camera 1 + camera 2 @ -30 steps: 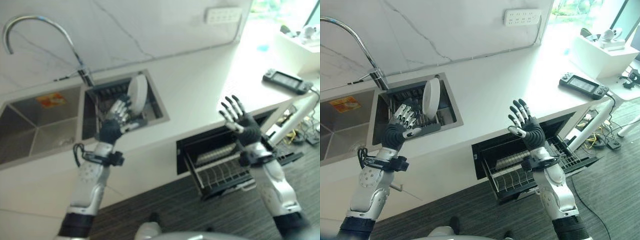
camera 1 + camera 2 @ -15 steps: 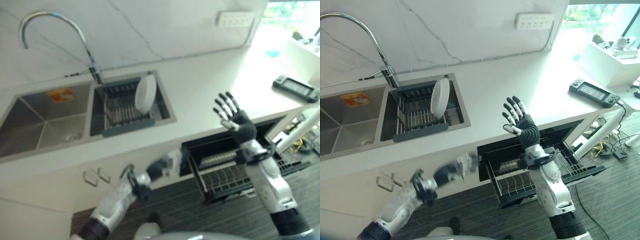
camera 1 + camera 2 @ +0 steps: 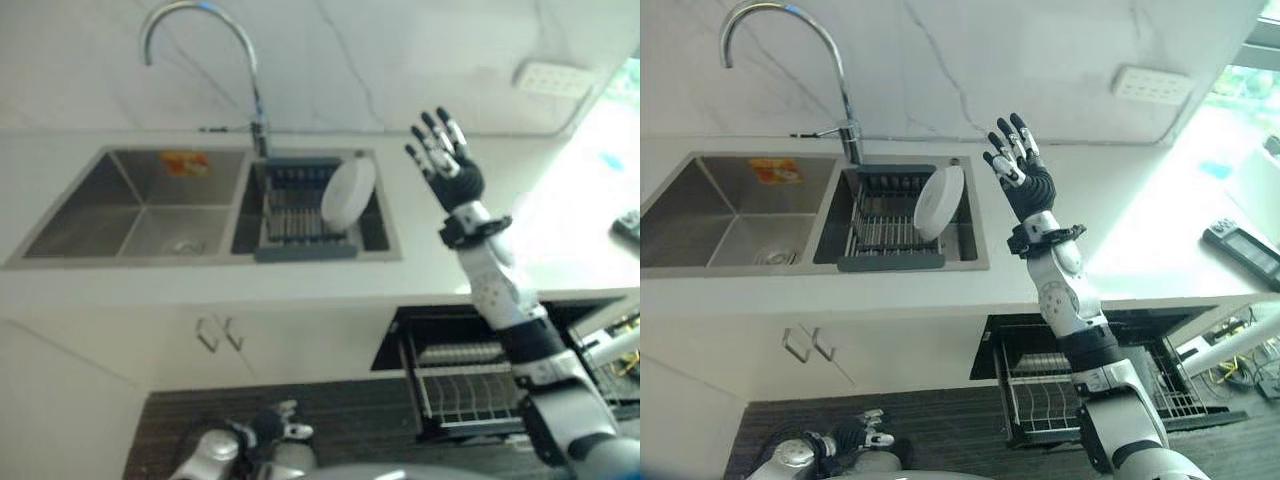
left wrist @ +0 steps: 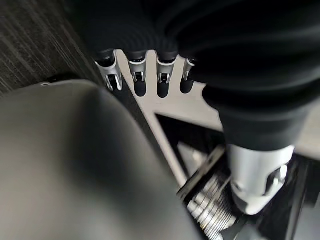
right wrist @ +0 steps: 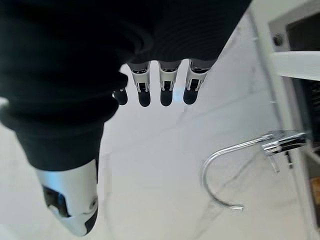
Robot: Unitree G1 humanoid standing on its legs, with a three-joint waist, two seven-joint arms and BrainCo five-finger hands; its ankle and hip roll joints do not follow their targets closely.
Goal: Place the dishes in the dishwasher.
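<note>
1. The right hand (image 3: 1022,175) is held up high over the white counter (image 3: 1120,215), just beside the sink, with its fingers spread wide and nothing in it.
2. The left hand (image 3: 865,434) hangs low near the dark floor, fingers straight and empty.
3. A round white plate (image 3: 938,201) stands on its edge in the dark dish rack (image 3: 890,228) inside the steel sink.
4. The black dishwasher (image 3: 1040,375) is open, with its wire basket pulled out.

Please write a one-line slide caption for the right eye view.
Open right hand raised above the white counter beside a round white plate standing in the sink's dark dish rack.
</note>
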